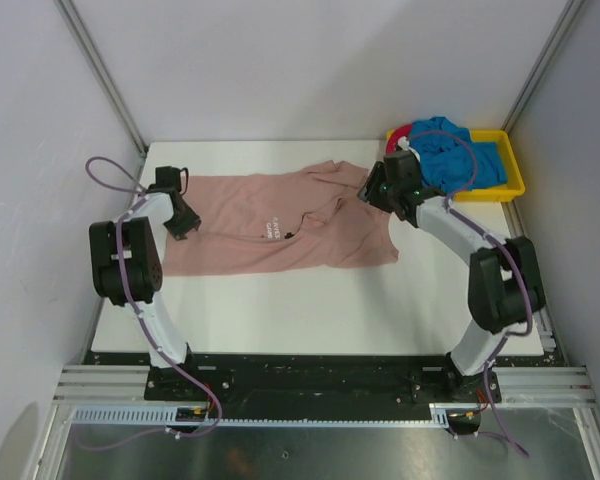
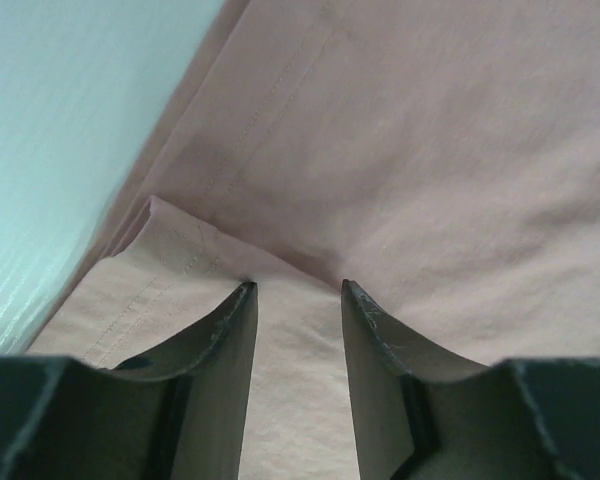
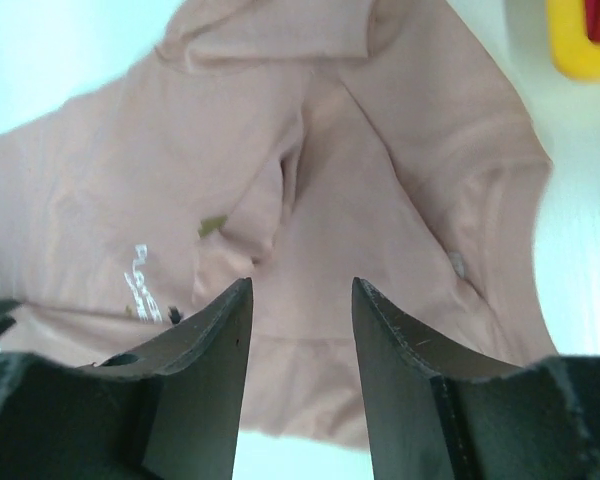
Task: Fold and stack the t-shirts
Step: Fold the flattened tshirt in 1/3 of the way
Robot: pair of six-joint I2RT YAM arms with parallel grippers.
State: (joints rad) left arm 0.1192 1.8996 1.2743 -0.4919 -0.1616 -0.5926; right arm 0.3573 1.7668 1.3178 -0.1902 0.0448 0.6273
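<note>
The pink t-shirt (image 1: 280,225) is lying on the counter (image 1: 280,310). The left gripper (image 2: 298,290) is sitting at its left edge and the right gripper (image 3: 300,285) is hanging over its right end, both half open and holding nothing.

White table (image 1: 280,310), pale walls (image 1: 310,60), aluminium frame posts (image 1: 100,70).

Overhead camera looks down from behind the arms across the whole table (image 1: 280,310). Both wrist cameras peer past their fingers (image 2: 228,335), close on the pink t-shirt (image 2: 430,150).
</note>
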